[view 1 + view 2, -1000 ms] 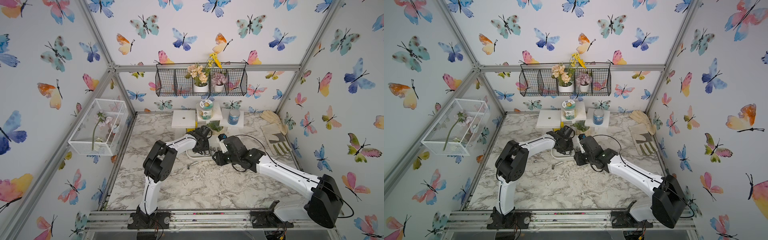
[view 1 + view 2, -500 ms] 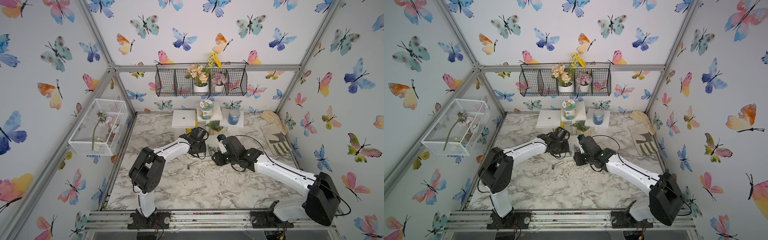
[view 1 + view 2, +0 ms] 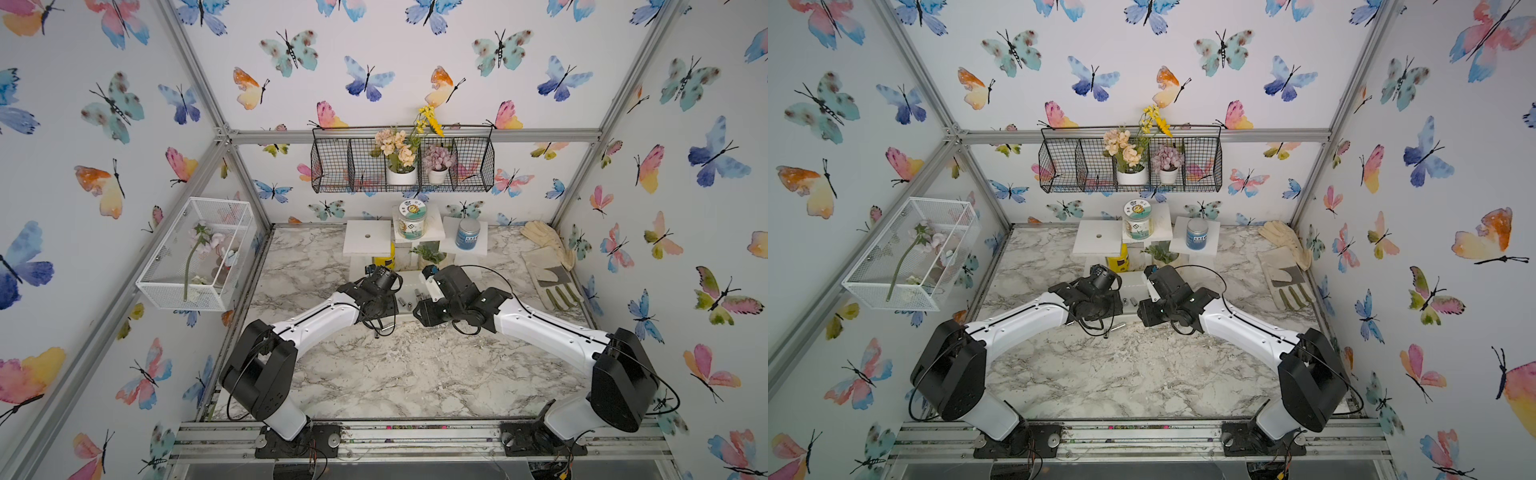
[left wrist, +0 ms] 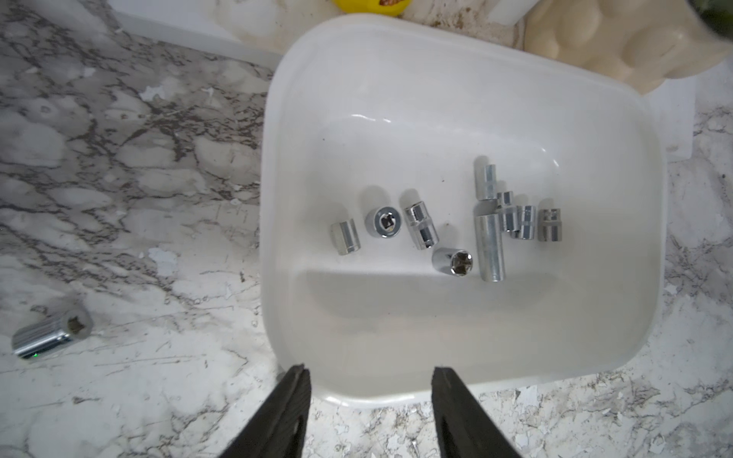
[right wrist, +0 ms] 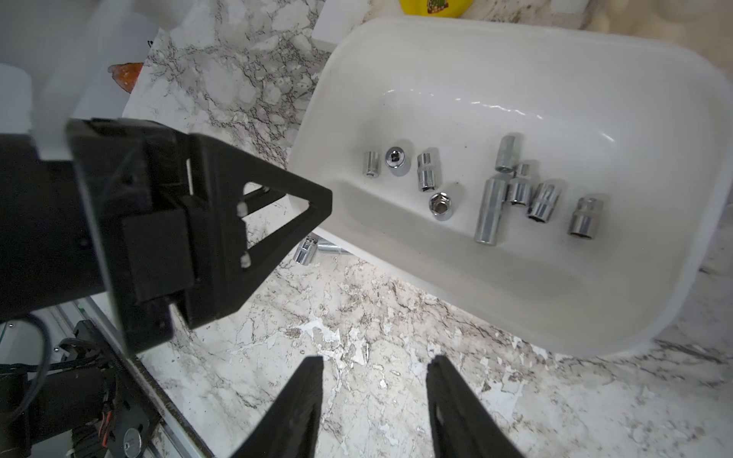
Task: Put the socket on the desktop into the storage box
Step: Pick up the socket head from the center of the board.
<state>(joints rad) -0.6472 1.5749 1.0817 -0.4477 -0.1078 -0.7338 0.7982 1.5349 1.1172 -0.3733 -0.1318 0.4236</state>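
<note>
Looking down in both top views, I have both arms bent inward over the white, grey-veined marble desktop (image 3: 374, 374). My wrists nearly meet above the shallow white plastic storage box (image 3: 409, 286) with rounded corners. A short chrome steel loose socket (image 3: 389, 328) lies on its side at about 7 o'clock from the box.

From the left wrist, my left gripper (image 4: 371, 368) stands partly open and empty over the box's rim. Nine chrome sockets (image 4: 453, 261) rest on its floor, and the loose socket lies outside, well apart from the rim.

From the right wrist, my right gripper (image 5: 376, 359) is also partly open and empty, above bare marble just beside the box. My left gripper's black finger crosses close ahead.

I judge two risks. The round socket could roll away if one finger touches it first. With my wrists this close, a swing toward it could knock the arms together or shove the light box.
</note>
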